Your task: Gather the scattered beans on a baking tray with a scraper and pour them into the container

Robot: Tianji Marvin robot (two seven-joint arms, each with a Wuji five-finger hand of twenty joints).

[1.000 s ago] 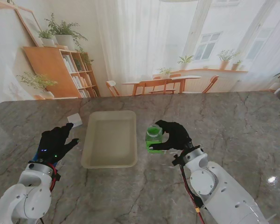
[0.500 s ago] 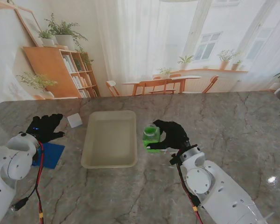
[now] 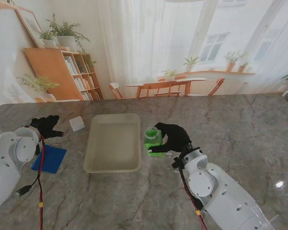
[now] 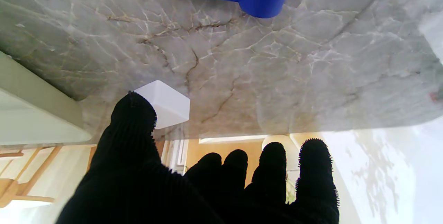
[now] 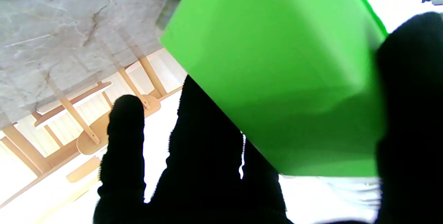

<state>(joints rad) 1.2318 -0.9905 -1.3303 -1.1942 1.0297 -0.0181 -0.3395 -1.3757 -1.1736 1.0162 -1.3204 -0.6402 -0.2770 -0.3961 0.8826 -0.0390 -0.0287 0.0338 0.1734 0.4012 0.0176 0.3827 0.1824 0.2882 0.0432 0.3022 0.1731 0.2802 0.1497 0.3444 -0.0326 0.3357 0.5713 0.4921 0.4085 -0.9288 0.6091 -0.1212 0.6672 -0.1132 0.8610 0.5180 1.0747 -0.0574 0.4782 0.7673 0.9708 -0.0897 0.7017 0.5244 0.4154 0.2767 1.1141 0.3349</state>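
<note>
Your right hand [image 3: 175, 138] gripped the green container [image 3: 153, 140] at the tray's [image 3: 113, 165] three o'clock; left hand [image 3: 45, 126] hung open, empty.

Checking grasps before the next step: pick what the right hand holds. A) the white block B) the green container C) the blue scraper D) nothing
B: the right hand is closed around the green container beside the tray; the wrist view shows fingers and thumb on opposite sides of it.

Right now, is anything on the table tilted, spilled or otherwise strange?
The green container sits upright in the right hand. The baking tray shows no beans I can make out.
</note>
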